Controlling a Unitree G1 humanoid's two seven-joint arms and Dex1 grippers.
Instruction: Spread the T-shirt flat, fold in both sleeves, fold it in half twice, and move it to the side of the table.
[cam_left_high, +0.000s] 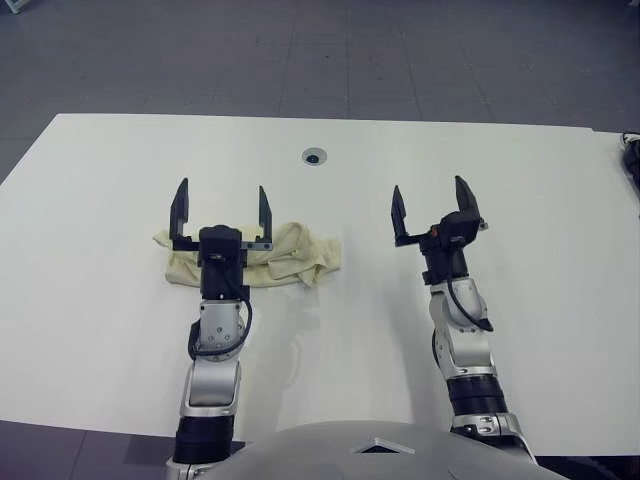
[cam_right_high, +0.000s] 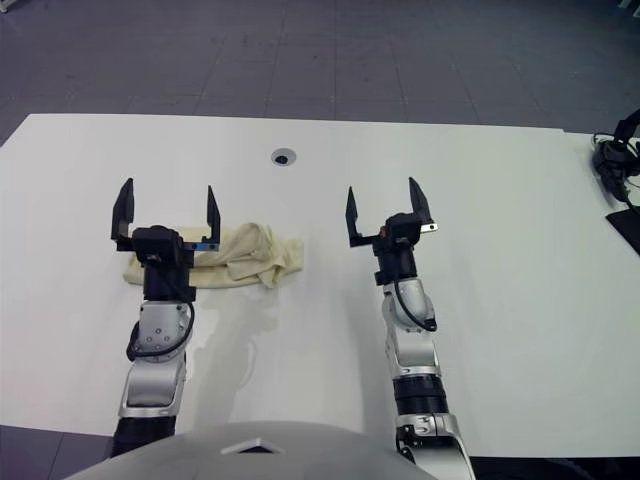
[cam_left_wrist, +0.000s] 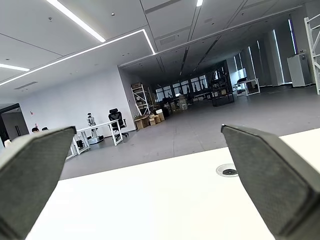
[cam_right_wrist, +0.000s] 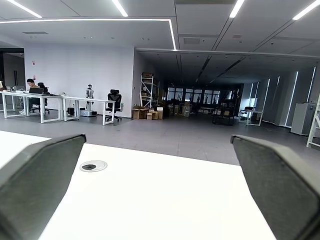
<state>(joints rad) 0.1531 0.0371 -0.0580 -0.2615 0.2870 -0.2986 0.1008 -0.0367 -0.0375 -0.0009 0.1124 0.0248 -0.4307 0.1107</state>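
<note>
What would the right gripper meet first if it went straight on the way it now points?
Probably nothing: the right gripper points out over bare table, with the hole off to its left.

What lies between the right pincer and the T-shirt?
Nothing; in the left eye view that stretch of table is bare, from the crumpled T-shirt to the right pincer.

Round grommet hole (cam_left_high: 314, 156), black cables (cam_right_high: 612, 160) far right, grey tiled floor (cam_left_high: 400, 50), distant office chair (cam_right_wrist: 114, 102)

Beyond the white table (cam_left_high: 90, 330), with its round cable port (cam_left_high: 314, 156), grey floor (cam_left_high: 300, 50) runs to desks (cam_right_wrist: 60, 102), shelving (cam_right_wrist: 148, 92) and, seemingly, far windows (cam_right_wrist: 200, 95); light strips (cam_right_wrist: 120, 7) line the ceiling (cam_right_wrist: 150, 7) above.
</note>
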